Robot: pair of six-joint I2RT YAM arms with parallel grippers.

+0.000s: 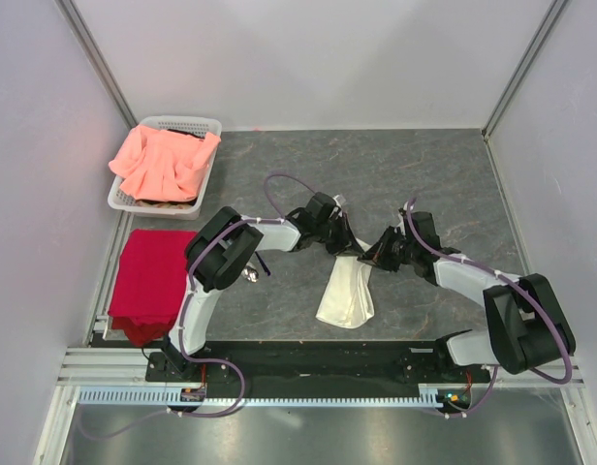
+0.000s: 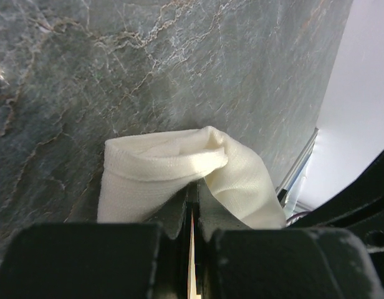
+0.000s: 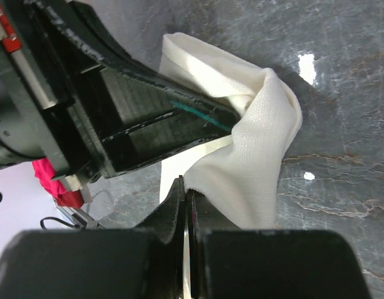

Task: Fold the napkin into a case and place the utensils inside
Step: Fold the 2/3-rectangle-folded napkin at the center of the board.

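The napkin (image 1: pixel 345 295) lies bunched mid-bench (image 1: pixel 424 184), its far end lifted. The left fingers (image 2: pixel 172 219) and right fingers (image 3: pixel 172 208) are each clamped on that raised edge. Judging by this, no case is formed yet and the utensils remain outside.

Salmon-pink cloth (image 1: pixel 163 163) fills a white basket (image 1: pixel 187 123); red cloth (image 1: pixel 151 276) lies beside it.

No legible text — none anywhere.
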